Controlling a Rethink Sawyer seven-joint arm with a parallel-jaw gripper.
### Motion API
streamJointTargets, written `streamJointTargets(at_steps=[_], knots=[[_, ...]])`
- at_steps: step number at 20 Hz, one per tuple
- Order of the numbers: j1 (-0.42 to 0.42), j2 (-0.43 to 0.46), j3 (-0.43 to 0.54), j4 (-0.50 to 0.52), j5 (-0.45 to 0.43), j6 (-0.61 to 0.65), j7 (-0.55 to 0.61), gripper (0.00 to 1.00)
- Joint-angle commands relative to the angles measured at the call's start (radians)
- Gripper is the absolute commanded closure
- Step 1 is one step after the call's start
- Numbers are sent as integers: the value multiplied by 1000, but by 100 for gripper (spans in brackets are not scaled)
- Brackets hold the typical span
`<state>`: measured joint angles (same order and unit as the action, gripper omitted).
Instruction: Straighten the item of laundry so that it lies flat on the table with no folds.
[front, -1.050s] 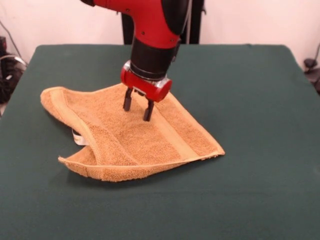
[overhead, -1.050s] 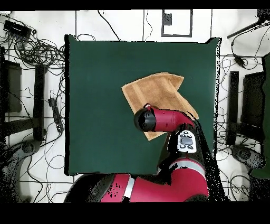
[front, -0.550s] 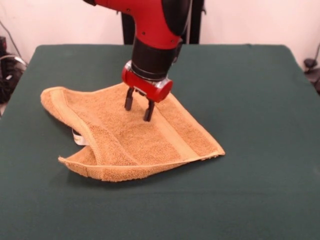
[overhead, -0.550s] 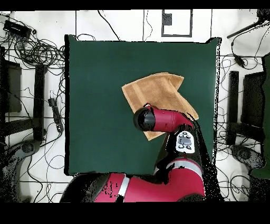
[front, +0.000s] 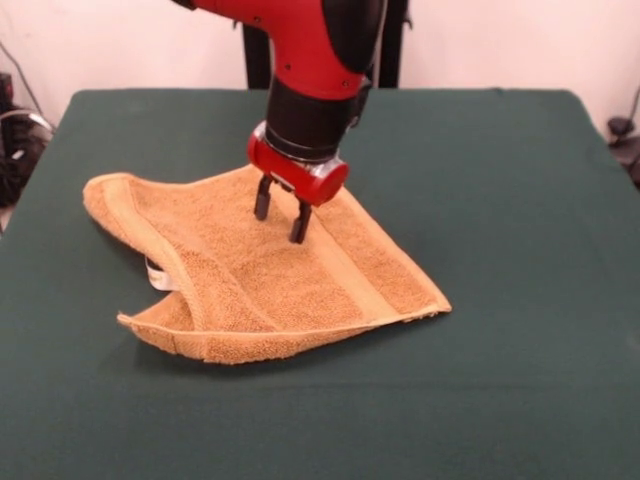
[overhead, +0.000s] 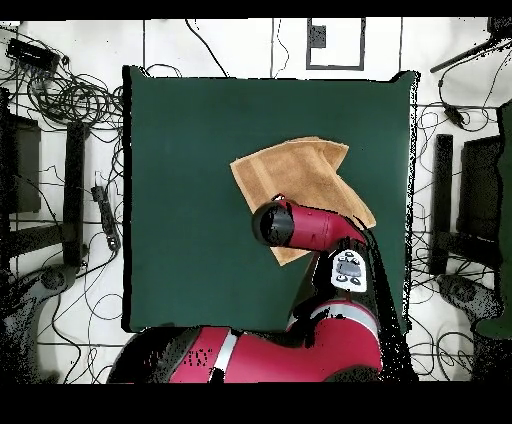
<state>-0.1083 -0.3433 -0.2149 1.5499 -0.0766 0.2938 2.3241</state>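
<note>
The towel (front: 265, 275) lies on the table (front: 520, 200), left of centre in the front view, and it is not flat. Its near-left part is folded over, so that a doubled edge runs along the near side from a raised corner at the near left to a sharp point at the right. A flat woven band (front: 345, 270) crosses the cloth diagonally from under the gripper down toward that right point. Another band follows the rounded far-left corner. A small white tag (front: 157, 275) peeps out at the left edge, where the fold leaves a notch.

The arm (front: 310, 60) comes down over the far part of the towel. The gripper (front: 283, 212) points down at the cloth, with its two dark fingers (front: 263, 198) apart and nothing between them. Their tips are at the towel's surface or just above it; which, I cannot tell. They stand close to the far end of the diagonal band.

In the overhead view the towel (overhead: 300, 175) sits right of the table's centre, and the arm (overhead: 310, 228) covers its lower part. The gripper itself is hidden under the arm there. The table (overhead: 190, 200) around the towel is dark green.
</note>
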Motion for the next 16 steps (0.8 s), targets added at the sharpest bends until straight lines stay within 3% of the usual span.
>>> streamJointTargets(at_steps=[1, 16], knots=[[118, 77, 157, 40, 148, -40, 255, 0], [183, 27, 169, 149, 292, -58, 249, 0]])
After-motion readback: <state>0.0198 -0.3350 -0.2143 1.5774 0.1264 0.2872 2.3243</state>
